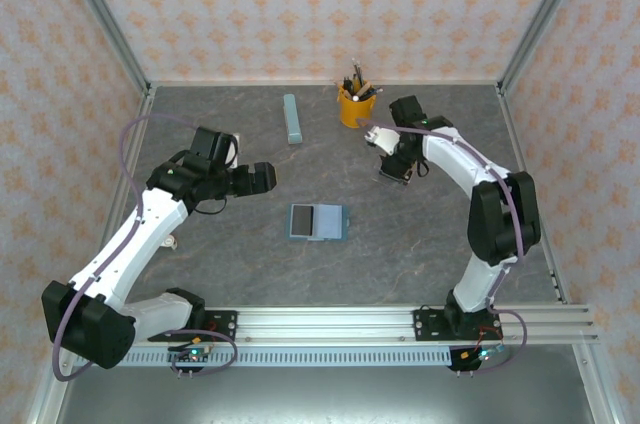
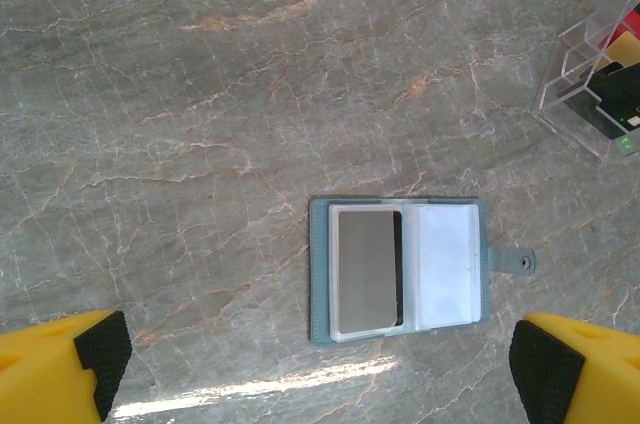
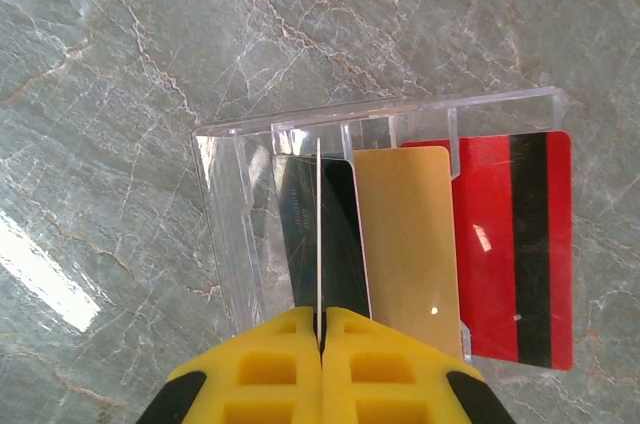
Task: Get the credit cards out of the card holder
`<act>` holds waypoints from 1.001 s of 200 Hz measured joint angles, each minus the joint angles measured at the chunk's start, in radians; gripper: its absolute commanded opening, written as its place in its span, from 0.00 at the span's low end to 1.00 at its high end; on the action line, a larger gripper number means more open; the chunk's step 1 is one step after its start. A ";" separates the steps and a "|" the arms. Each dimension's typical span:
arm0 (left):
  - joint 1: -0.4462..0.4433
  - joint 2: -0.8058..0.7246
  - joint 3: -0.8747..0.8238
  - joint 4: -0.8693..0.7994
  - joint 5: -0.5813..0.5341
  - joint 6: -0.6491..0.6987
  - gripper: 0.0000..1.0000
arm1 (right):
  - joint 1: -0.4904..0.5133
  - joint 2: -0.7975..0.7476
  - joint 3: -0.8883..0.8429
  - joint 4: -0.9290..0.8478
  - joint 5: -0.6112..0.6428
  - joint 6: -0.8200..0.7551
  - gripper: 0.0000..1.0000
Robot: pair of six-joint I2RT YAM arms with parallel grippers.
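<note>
"While the left arm hangs over the table (image 1: 400, 264), where does the card holder (image 1: 316, 222) lie?" the inspector asks.

"Flat on the table, opened out, nearest the bases and between the two arms," the assistant replies. "The left wrist camera shows a grey card (image 2: 365, 272) in its left pocket. The right pocket looks pale, and I cannot tell what it holds."

"And the left gripper (image 2: 322, 369)?"

"Released, jaws spread wide, nothing between them, clear of the holder."

"And the right gripper (image 3: 322, 329)?"

"Clenched on a thin card (image 3: 318, 224) seen edge-on, at a clear stand (image 3: 230, 214) farther back on the right. I cannot tell whether that card sits in a slot. The stand's slots hold a dark card (image 3: 340, 234), a tan card (image 3: 405, 244) and a red card (image 3: 485, 264) with a black stripe."

"The far side?"

"A pale blue-grey bar (image 1: 292, 118) and a yellow pen cup (image 1: 357, 106) near the back wall, well apart from the holder."
</note>
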 measured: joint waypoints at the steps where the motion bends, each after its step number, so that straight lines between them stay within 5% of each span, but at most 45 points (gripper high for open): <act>1: 0.000 0.000 0.000 0.000 0.000 0.000 1.00 | -0.001 0.001 0.000 0.000 -0.001 0.000 0.04; 48: 0.000 0.010 0.000 0.000 0.001 0.002 1.00 | -0.034 0.003 0.000 0.007 -0.021 -0.016 0.28; 124: 0.000 0.021 0.000 0.000 0.007 0.001 1.00 | -0.036 -0.025 0.002 0.032 -0.037 0.060 0.32; 200: 0.000 0.086 -0.027 0.063 0.086 -0.048 1.00 | 0.029 -0.357 -0.154 0.163 -0.105 0.676 0.38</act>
